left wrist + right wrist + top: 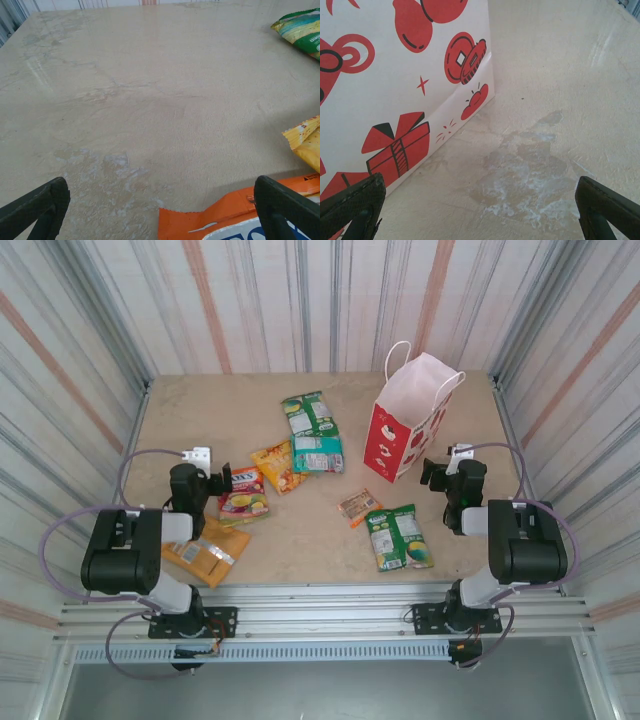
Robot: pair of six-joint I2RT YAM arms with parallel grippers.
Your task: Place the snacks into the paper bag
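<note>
Surveying the start of packing, I find the orange pouch (207,552) at far left. My left gripper (222,481) is spread wide and empty by the candy bag (243,492). The yellow-orange bag (278,466), a green bag (313,432), the small bar (359,506) and a second green bag (399,537) lie loose on the tabletop (300,540). The paper bag (410,430) stands upright at right, my right gripper (432,472) wide and empty beside it. Next, I judge: lower the left gripper and close on the candy bag.
</note>
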